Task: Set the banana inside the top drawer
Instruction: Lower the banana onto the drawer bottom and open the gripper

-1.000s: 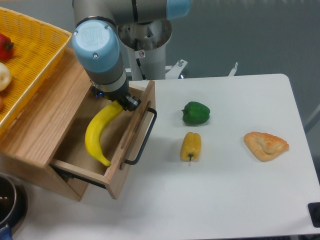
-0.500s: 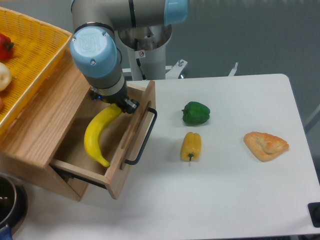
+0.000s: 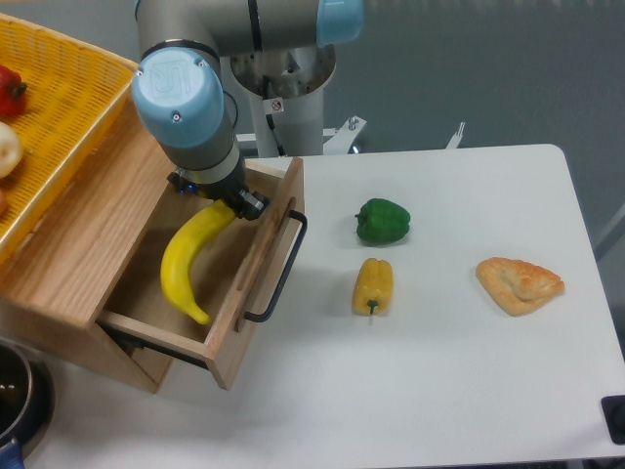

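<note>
The long yellow banana [image 3: 185, 262] hangs inside the open top drawer [image 3: 262, 266], a light oak box with a black wire handle [image 3: 281, 269]. My gripper [image 3: 221, 207] is shut on the banana's upper end, just inside the drawer's back right corner. The arm's blue-capped wrist [image 3: 179, 93] hides most of the fingers. The banana's lower tip points to the drawer's front left, close to the drawer floor; whether it touches I cannot tell.
A yellow woven basket [image 3: 68, 107] with produce sits on the cabinet top at left. On the white table lie a green pepper [image 3: 383, 221], a stubby yellow pepper [image 3: 372, 285] and a pastry [image 3: 520, 282]. A dark pot [image 3: 18, 401] shows at bottom left.
The arm and the held banana have shifted slightly left in the picture, toward the back of the drawer. Nothing else moved.
</note>
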